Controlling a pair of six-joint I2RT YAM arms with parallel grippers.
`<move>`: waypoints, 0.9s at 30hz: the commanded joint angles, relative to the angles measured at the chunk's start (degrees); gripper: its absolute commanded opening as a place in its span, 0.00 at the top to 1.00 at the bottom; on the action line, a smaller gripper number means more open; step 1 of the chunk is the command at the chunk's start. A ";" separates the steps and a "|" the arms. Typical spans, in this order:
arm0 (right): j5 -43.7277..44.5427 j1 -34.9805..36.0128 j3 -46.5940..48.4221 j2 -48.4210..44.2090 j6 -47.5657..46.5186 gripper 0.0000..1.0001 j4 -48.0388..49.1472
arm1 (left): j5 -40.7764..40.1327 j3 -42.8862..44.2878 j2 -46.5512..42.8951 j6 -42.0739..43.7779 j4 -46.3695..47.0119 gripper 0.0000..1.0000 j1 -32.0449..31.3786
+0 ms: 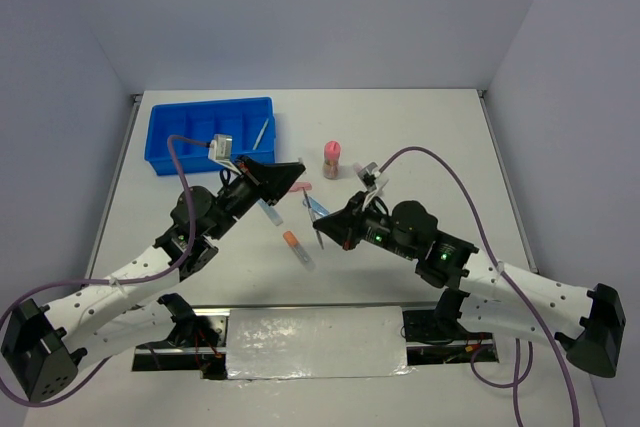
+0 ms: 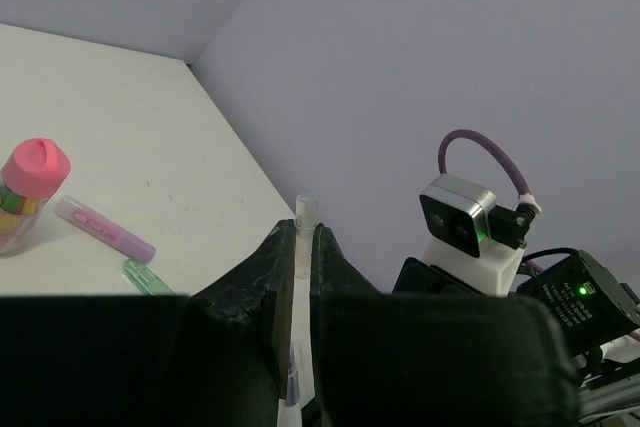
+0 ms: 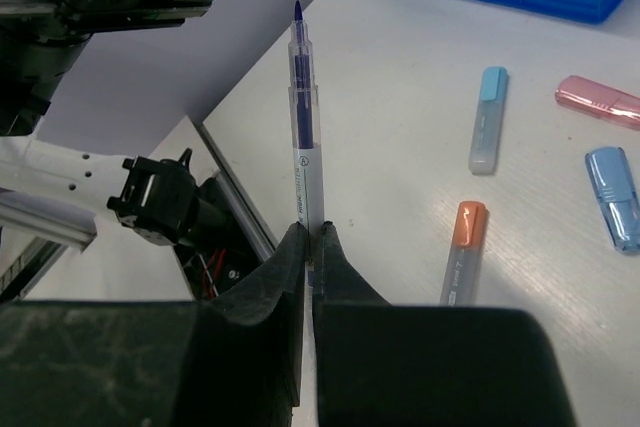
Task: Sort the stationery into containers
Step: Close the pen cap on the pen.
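Observation:
The blue divided tray (image 1: 200, 137) stands at the back left with a thin pen (image 1: 262, 132) in its right compartment. My left gripper (image 1: 292, 176) hangs above the table right of the tray, shut on a thin clear pen piece (image 2: 304, 217) that sticks out past the fingertips. My right gripper (image 1: 322, 231) is shut on a blue pen (image 3: 301, 117), held above the table's middle. Loose on the table lie a light-blue marker (image 3: 487, 119), an orange-capped marker (image 3: 461, 252), a pink marker (image 3: 598, 102) and a blue marker (image 3: 612, 197). The pink-capped cylinder (image 1: 331, 159) stands upright.
In the left wrist view a purple-pink highlighter (image 2: 105, 230) and a green marker (image 2: 148, 277) lie beside the cylinder (image 2: 30, 192). The two grippers are close together above the loose markers. An open slot with cables (image 1: 320, 342) runs along the near edge.

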 commanded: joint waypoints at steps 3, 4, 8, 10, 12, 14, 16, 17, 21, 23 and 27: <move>4.29 0.55 3.53 -0.68 -1.85 1.00 0.76 | 2.99 -0.26 -0.72 1.62 4.48 1.00 0.25; 4.37 0.64 3.62 -0.77 -1.94 1.00 0.58 | 2.99 -0.35 -0.72 1.79 4.30 1.00 0.25; 5.16 0.55 3.62 -1.38 -2.11 1.00 0.23 | 2.99 -0.53 -0.64 1.62 4.39 1.00 0.25; 5.25 0.55 3.97 -1.56 -2.38 1.00 -0.30 | 3.43 -0.35 -0.20 1.53 4.22 1.00 0.25; 5.17 0.64 4.23 -1.65 -2.47 1.00 -0.39 | 3.78 -0.35 -0.11 1.62 4.21 1.00 0.25; 4.73 0.64 4.32 -1.65 -2.47 1.00 -0.48 | 3.26 -0.44 -0.11 1.62 3.95 1.00 0.25; 4.55 0.55 4.23 -1.91 -2.47 1.00 -0.39 | 3.08 -0.53 -0.11 1.70 3.86 1.00 0.25; 4.55 0.55 4.23 -1.91 -2.47 1.00 -0.39 | 2.99 -0.61 -0.11 1.62 3.77 1.00 0.25; 4.73 0.64 4.50 -1.91 -2.47 1.00 -0.56 | 3.25 -0.35 0.33 1.70 3.60 1.00 0.25; 4.81 0.55 4.58 -1.83 -2.47 1.00 -0.65 | 3.16 -0.53 0.42 1.62 3.77 1.00 0.25; 5.52 0.64 5.11 -1.30 -2.38 1.00 -1.44 | 3.25 -0.53 0.86 1.18 3.69 1.00 0.25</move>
